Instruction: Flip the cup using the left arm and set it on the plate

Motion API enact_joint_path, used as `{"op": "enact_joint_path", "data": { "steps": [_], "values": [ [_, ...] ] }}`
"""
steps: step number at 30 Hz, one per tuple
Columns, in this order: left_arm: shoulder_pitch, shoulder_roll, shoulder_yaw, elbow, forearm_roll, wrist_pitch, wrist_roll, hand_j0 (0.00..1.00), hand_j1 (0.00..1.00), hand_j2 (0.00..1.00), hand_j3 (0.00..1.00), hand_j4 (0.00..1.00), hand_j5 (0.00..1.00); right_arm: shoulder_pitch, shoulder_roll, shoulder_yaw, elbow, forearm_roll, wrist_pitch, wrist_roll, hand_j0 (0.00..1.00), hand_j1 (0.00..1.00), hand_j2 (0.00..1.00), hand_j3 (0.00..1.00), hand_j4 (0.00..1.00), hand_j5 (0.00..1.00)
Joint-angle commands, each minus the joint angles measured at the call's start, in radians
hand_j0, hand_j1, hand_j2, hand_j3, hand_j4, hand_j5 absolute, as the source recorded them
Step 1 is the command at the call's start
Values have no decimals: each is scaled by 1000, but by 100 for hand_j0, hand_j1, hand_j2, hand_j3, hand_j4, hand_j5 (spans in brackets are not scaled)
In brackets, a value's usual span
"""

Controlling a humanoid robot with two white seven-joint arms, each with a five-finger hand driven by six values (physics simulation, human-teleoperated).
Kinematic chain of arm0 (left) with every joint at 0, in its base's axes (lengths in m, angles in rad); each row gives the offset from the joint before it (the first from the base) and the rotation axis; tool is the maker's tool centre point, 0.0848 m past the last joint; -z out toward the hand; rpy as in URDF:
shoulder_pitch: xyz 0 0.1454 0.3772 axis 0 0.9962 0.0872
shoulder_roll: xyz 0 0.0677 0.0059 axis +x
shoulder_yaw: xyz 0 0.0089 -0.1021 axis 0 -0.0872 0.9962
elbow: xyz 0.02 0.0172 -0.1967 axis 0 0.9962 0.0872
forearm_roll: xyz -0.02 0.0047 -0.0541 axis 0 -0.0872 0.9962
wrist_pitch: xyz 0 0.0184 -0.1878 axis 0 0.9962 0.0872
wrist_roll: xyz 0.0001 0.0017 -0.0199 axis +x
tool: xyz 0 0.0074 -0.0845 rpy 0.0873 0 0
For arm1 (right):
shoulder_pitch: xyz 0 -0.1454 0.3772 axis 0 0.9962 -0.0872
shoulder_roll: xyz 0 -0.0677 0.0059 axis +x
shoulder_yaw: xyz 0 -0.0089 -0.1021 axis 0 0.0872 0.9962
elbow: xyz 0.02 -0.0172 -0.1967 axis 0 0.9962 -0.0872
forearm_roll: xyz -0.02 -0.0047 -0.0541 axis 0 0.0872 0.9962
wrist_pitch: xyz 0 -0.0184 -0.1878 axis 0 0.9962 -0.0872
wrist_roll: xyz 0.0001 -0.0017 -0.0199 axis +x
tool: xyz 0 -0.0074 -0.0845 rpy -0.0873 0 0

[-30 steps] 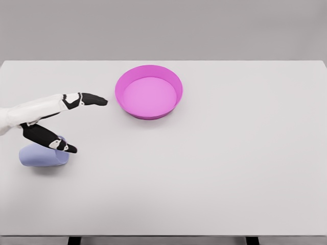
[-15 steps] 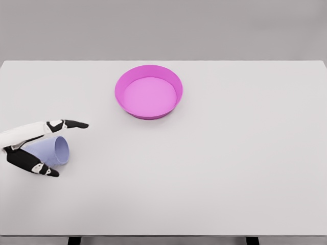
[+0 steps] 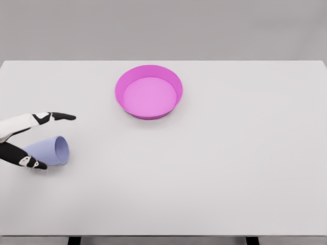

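Cup (image 3: 50, 150) is lying on its side on the white surface (image 3: 214, 168), well off to the lower left of the plate (image 3: 148, 92), mouth facing right, roughly toward the plate side. My left hand (image 3: 23, 138) has backed off toward the left edge over the last second: a second ago the fingers (image 3: 61, 117) reached out past the cup toward the plate and the lower one lay over its rim; now the upper digit sits above the cup and the lower digit (image 3: 28, 161) just in front of its near side. Fingers are apart, straddling the cup, not clamped on it; I can't tell if the lower one is touching the wall. The cup barely moved in that time, its open mouth still facing right. So nothing is grasped, the cup isn't upright, and the plate holds nothing. My read: this is a re-approach, lining the hand up around the cup body. Next I need to close on the wall, lift, rotate it upright, then carry it up and right to the plate. Risk: it rolls away when I close. Right arm isn't in view.
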Motion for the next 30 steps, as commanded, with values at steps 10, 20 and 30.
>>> {"op": "enact_joint_path", "data": {
  "steps": [10, 20, 30],
  "values": [
    [3, 65, 37, -2, 80, -12, 8, 100, 100, 100, 100, 100, 100, 0, 0, 0, 0, 0, 0, 0, 100, 100, 100, 100, 100, 100],
    [44, -26, 28, 0, 51, 168, -1, 100, 100, 100, 100, 100, 100, 0, 0, 0, 0, 1, 0, 0, 100, 100, 100, 100, 100, 100],
    [58, -58, 24, 1, -35, 229, 5, 100, 100, 100, 100, 100, 100, 0, 0, 0, 0, 0, 0, 0, 100, 100, 100, 100, 100, 100]
  ]
}}
